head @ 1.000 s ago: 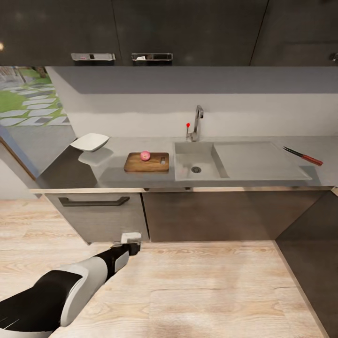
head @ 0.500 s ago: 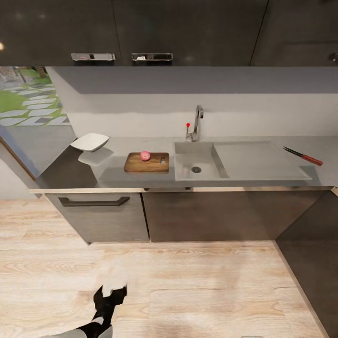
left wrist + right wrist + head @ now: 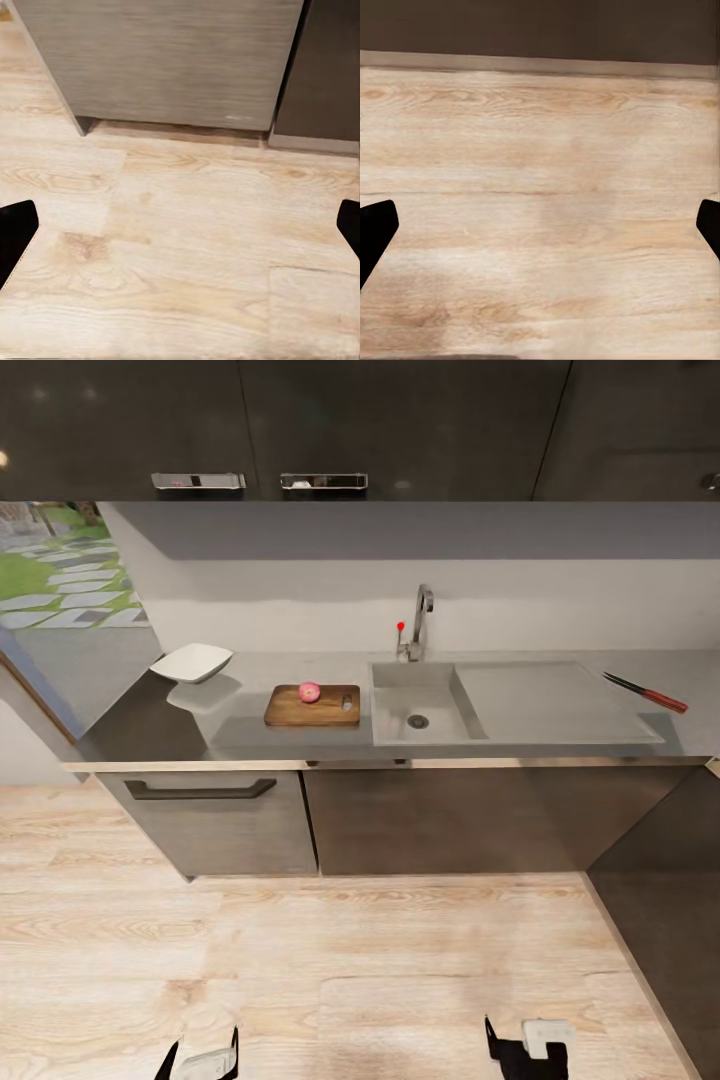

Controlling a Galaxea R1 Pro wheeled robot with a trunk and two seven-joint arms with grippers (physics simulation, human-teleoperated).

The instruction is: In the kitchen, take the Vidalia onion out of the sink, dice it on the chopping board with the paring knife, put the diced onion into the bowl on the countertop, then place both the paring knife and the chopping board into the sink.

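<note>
The pinkish Vidalia onion [image 3: 310, 691] sits on the brown chopping board [image 3: 300, 709], which lies on the grey countertop [image 3: 240, 735] just left of the sink [image 3: 400, 732]. The white bowl [image 3: 192, 662] stands further left on the counter. Right of the drainboard lies the red-handled paring knife [image 3: 648, 693]. My left gripper [image 3: 200, 1057] and right gripper [image 3: 526, 1050] hang low over the floor, well short of the counter. In the wrist views the left gripper [image 3: 180, 225] and right gripper [image 3: 540, 221] are open, with only floor between their fingers.
A chrome faucet [image 3: 420, 622] rises behind the basin. Grey-brown cabinet fronts with a drawer handle [image 3: 200, 791] run under the counter, dark wall cabinets hang above. Light wooden floor [image 3: 400, 960] lies between me and the cabinets. A dark cabinet side [image 3: 670, 900] juts out at the right.
My left arm has dropped from its raised reach toward the cabinets down to the picture's lower edge. The right gripper has come into the head view. Nothing on the counter has moved.
</note>
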